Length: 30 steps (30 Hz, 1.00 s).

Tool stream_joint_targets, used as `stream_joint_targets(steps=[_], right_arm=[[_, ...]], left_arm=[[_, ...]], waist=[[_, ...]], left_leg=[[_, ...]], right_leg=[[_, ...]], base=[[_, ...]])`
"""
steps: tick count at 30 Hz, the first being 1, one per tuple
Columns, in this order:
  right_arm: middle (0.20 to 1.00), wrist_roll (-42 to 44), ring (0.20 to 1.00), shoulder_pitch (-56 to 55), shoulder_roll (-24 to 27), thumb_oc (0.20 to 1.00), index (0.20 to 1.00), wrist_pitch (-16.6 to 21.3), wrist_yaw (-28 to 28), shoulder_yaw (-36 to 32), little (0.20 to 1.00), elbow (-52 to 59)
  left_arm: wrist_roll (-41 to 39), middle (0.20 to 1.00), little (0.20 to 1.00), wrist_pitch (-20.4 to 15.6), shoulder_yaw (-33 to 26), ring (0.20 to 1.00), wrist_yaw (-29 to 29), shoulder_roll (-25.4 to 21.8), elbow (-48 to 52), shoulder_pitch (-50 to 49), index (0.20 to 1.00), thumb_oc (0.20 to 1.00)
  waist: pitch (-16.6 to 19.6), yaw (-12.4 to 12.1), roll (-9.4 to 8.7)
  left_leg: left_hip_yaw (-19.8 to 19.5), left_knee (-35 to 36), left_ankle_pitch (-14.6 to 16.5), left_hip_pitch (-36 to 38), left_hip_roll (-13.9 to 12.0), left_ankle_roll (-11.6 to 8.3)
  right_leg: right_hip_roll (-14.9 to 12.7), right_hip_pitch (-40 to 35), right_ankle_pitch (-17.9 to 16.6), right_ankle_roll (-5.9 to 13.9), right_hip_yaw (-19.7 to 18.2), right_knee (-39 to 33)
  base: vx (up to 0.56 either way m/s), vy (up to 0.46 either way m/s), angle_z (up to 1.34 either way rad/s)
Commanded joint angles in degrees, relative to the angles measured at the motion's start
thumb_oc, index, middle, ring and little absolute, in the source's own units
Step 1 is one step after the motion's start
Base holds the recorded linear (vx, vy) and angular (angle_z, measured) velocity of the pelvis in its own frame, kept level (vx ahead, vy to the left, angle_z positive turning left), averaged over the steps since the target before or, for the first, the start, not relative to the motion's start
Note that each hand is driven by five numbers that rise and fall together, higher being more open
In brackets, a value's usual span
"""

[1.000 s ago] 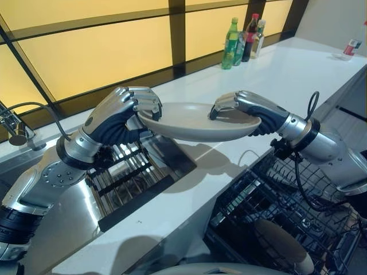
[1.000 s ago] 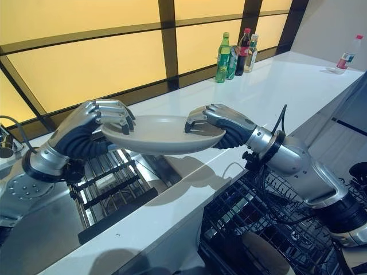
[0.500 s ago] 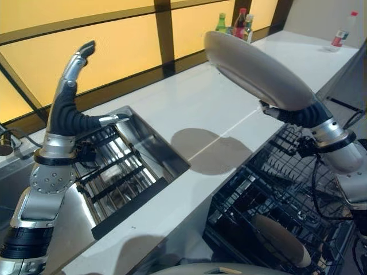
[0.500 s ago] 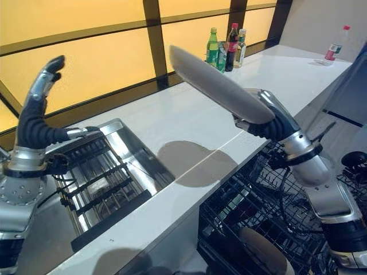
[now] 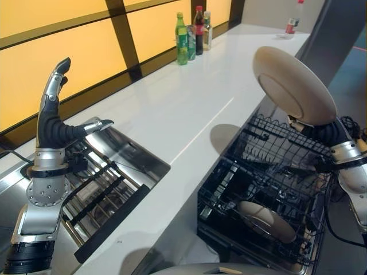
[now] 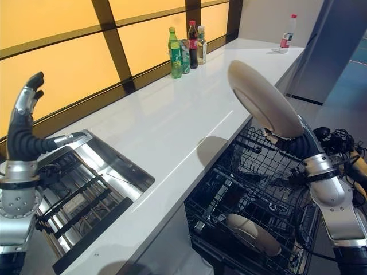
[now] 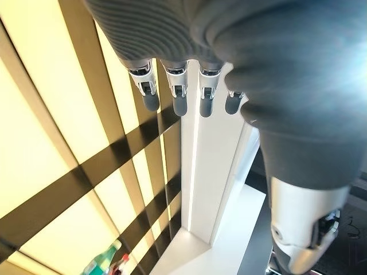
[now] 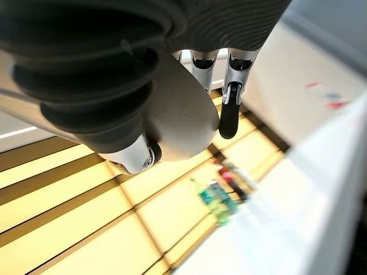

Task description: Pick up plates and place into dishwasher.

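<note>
Plates first: two of them in sight. One plate is up in the air, tilted on edge above the open dishwasher rack, pinched at its lower rim by the right hand — in the right wrist view the thumb sits on one face and the fingers on the other. It's a plain, round, beige-grey plate with a shallow well and a broad rim, no pattern that I can see. The second plate is the same dull colour and already lies low in the black wire rack, leaning between the tines.

Left hand is raised over the sink, fingers straight up and relaxed, thumb sticking out sideways, holding nothing. One sink, with a slatted metal grid inside it.

Back on the white counter by the amber window panels there's a cluster of bottles: three stand up clearly, with something smaller tucked between them that I can't make out. One more small bottle with a red label stands on its own at the far corner, well apart from those.
</note>
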State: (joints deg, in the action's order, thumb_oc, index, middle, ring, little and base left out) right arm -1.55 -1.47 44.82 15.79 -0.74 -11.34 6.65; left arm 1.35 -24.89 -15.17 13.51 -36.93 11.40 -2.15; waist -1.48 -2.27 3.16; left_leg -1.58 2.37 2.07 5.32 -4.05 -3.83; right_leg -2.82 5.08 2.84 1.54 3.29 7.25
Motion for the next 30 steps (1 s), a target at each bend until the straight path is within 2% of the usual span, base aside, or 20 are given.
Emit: stream_joint_targets(steps=[1,5,8,10,12,14,16,18,20,22,23,26,30], right_arm=[[0.200,1.90,0.200,0.15,-1.39,0.200,0.200,-0.28,2.63,-3.18,0.200,-1.92],[0.200,4.85,0.200,-0.33,-3.54,0.200,0.200,-0.89,2.58,-2.91,0.200,-4.94],[0.200,3.25,0.200,-1.13,-4.55,0.200,0.200,-1.57,3.46,-1.74,0.200,-6.42],[0.200,2.72,0.200,-1.77,-4.59,0.200,0.200,-2.67,3.19,-0.89,0.200,-7.49],[0.200,1.64,0.200,-2.31,-4.42,0.200,0.200,-3.05,3.39,0.38,0.200,-9.48],[0.200,1.29,0.200,-1.63,-3.75,0.200,0.200,-2.89,4.22,1.91,0.200,-12.45],[0.200,0.53,0.200,1.28,-3.00,0.200,0.200,-2.19,6.11,4.79,0.200,-17.01],[0.200,1.28,0.200,6.32,-1.53,0.200,0.200,-3.30,6.78,8.94,0.200,-20.88],[0.200,1.62,0.200,9.23,-0.32,0.200,0.200,-3.93,6.20,11.65,0.200,-23.50],[0.200,1.63,0.200,9.30,-0.30,0.200,0.200,-3.91,6.20,11.68,0.200,-23.55],[0.200,2.54,0.200,7.27,1.90,0.200,0.200,-5.64,1.40,12.34,0.200,-23.37],[0.200,3.88,0.200,5.39,4.81,0.200,0.200,-6.55,-4.23,13.24,0.200,-24.08],[0.200,4.81,0.200,6.28,9.63,0.200,0.200,-7.28,-6.97,15.67,0.200,-25.94]], left_arm=[[-3.01,1.000,1.000,-1.36,-4.41,1.000,0.04,-3.51,-1.22,-2.41,1.000,1.000],[-3.59,1.000,1.000,-1.42,-5.91,1.000,-0.83,-3.38,-1.84,-3.67,1.000,1.000],[-4.54,1.000,1.000,-1.19,-6.36,1.000,-1.00,-3.56,-1.82,-4.13,1.000,1.000],[-5.25,1.000,1.000,-0.54,-6.45,1.000,-1.65,-3.73,-1.87,-3.92,1.000,1.000],[-5.42,1.000,1.000,-0.18,-6.00,1.000,-2.04,-4.41,-1.73,-3.39,1.000,1.000],[-5.35,1.000,1.000,0.32,-4.93,1.000,-1.06,-5.54,-1.93,-2.04,1.000,1.000],[-5.28,1.000,1.000,1.42,-2.69,1.000,1.48,-7.92,-2.85,1.29,1.000,1.000],[-5.38,1.000,1.000,3.19,0.87,1.000,5.69,-11.08,-4.47,6.41,1.000,1.000],[-5.18,1.000,1.000,4.46,2.80,1.000,7.70,-12.28,-5.00,9.20,1.000,1.000],[-5.17,1.000,1.000,4.47,2.80,1.000,7.71,-12.28,-5.02,9.23,1.000,1.000],[-6.05,1.000,1.000,5.61,1.61,1.000,7.32,-13.00,-3.06,7.05,1.000,1.000],[-6.65,1.000,1.000,5.84,0.09,1.000,6.16,-13.77,-1.30,4.79,1.000,1.000],[-7.25,1.000,1.000,6.82,1.59,1.000,5.81,-15.79,-1.49,5.72,1.000,1.000]], waist=[[1.49,0.06,-4.91],[-0.18,0.14,-4.98],[-1.81,0.51,-4.71],[-3.15,0.85,-4.79],[-4.34,0.83,-5.30],[-5.03,0.64,-5.87],[-6.47,0.40,-6.22],[-9.42,0.64,-5.95],[-11.28,0.40,-5.74],[-11.25,0.42,-5.70],[-11.60,-0.50,-6.22],[-11.06,-1.08,-7.39],[-11.46,-1.50,-8.24]], left_leg=[[-1.14,-4.77,3.91,-3.39,4.32,2.38],[-1.33,-6.26,4.86,-3.81,5.29,3.58],[-2.09,-7.75,5.74,-4.13,6.06,4.69],[-2.58,-9.24,5.97,-4.91,6.75,5.28],[-3.02,-10.59,5.88,-6.42,7.53,5.40],[-3.15,-11.83,5.86,-8.36,8.08,5.16],[-3.10,-13.49,6.10,-11.10,7.62,4.66],[-2.78,-14.95,6.33,-14.13,6.49,4.15],[-2.66,-16.99,6.74,-16.52,5.43,3.89],[-2.68,-17.12,6.80,-16.65,5.40,3.88],[-3.06,-18.75,7.17,-17.46,4.01,3.03],[-3.98,-18.26,6.05,-17.73,1.96,1.68],[-4.94,-17.66,4.47,-17.77,-0.64,-0.28]], right_leg=[[-6.94,-7.55,-0.16,5.90,-1.65,-6.24],[-7.67,-5.88,0.33,6.61,-2.42,-3.19],[-6.78,-3.71,2.93,6.46,-2.92,2.70],[-5.91,-1.93,3.27,6.25,-3.52,5.87],[-5.73,-1.27,2.43,6.23,-4.63,4.97],[-6.25,-1.28,0.02,6.91,-6.08,1.70],[-7.42,0.24,-3.02,8.41,-7.51,-1.13],[-8.07,2.96,-6.17,9.44,-8.83,-3.34],[-7.60,4.59,-5.80,9.12,-8.78,-2.47],[-7.56,4.67,-5.80,9.11,-8.77,-2.44],[-6.36,3.49,-4.68,8.04,-7.17,-2.91],[-4.58,2.94,-3.78,6.68,-5.34,-3.06],[-2.49,2.46,-2.33,4.80,-3.22,-2.41]], base=[[0.08,0.071,-0.13],[0.07,0.068,-0.16],[0.05,0.030,-0.09],[0.02,-0.038,-0.06],[0.00,-0.162,-0.10],[-0.05,-0.242,-0.12],[-0.23,-0.335,-0.17],[-0.30,-0.393,-0.18],[-0.15,-0.281,-0.20],[0.03,-0.224,-0.16],[0.11,-0.433,-0.21],[0.11,-0.423,-0.09],[0.08,-0.314,0.02]])
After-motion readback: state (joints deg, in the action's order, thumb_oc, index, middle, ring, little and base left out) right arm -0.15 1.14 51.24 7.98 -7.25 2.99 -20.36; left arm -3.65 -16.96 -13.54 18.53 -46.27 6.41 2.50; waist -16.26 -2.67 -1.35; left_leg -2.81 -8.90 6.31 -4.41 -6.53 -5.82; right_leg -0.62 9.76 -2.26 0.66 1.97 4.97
